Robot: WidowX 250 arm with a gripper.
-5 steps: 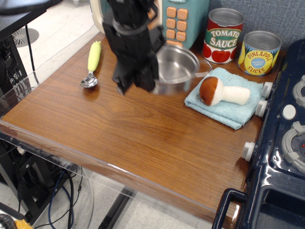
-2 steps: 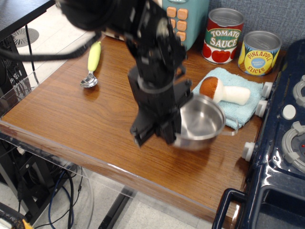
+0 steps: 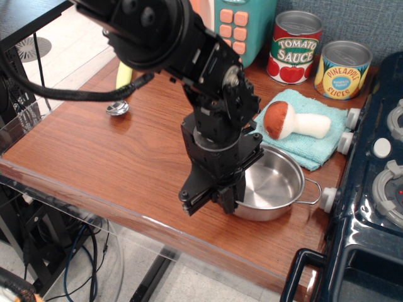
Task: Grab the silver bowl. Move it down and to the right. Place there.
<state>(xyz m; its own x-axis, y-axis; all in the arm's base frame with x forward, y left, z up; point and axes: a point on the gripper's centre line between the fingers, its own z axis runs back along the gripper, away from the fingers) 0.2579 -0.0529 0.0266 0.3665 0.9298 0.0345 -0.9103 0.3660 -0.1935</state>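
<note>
One silver bowl (image 3: pixel 272 186) sits near the counter's (image 3: pixel 113 151) front right edge, its left rim clamped by the gripper (image 3: pixel 220 196); a blue cloth (image 3: pixel 303 146) lies behind it.

Toy mushroom (image 3: pixel 293 121) lies on blue cloth (image 3: pixel 301 139) near two cans (image 3: pixel 321 58).

The arm (image 3: pixel 170 44) is black all over, built of bulky rounded segments with a dull sheen that catches pale highlights. A round silver fastener shows on the joint above the wrist, and smaller dark bolt heads dot the housings. A black cable (image 3: pixel 69 91) loops out from the upper segment and runs off to the left. The wrist narrows into a blocky, angular section. The gripper (image 3: pixel 217 195) is also black, made of flat, square-edged plates with small screws along its lower edge.
</note>
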